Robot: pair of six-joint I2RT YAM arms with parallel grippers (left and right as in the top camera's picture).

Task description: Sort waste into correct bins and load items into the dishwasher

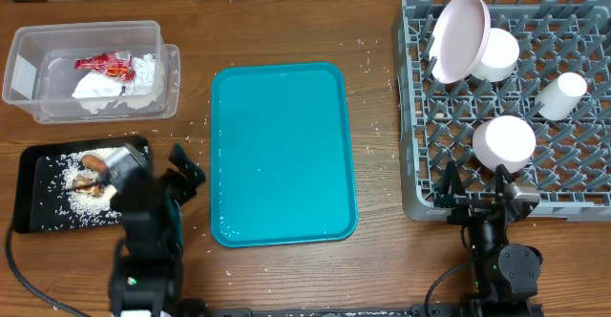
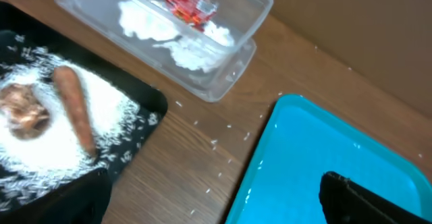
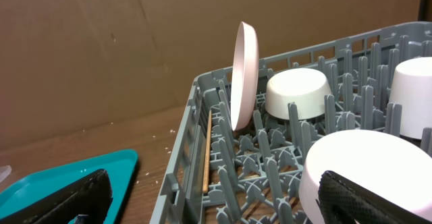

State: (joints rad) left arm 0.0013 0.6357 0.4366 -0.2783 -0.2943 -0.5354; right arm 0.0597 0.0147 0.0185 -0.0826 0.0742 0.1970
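The clear tub [image 1: 29, 69] at the back left holds a red-and-white wrapper [image 2: 182, 5] and a crumpled napkin [image 2: 175, 38]. In the black tray [image 1: 38, 155] lie rice [image 2: 47, 143], a carrot stick [image 2: 75, 113] and a brown food bit [image 2: 23, 113]. The grey rack [image 1: 420, 164] carries an upright plate [image 1: 460, 35], a bowl [image 1: 498, 54], a cup [image 1: 561, 95] and an upturned bowl [image 1: 504, 141]. My left gripper [image 2: 216, 207] hangs open between the black tray and the teal tray. My right gripper [image 3: 216, 204] stands open at the rack's near left corner, holding nothing.
A teal tray [image 1: 283, 155] lies bare in the middle of the wooden table. Loose rice grains [image 2: 214, 143] are scattered on the wood between the trays and near the rack. A thin wooden stick [image 3: 206, 153] lies inside the rack's left edge.
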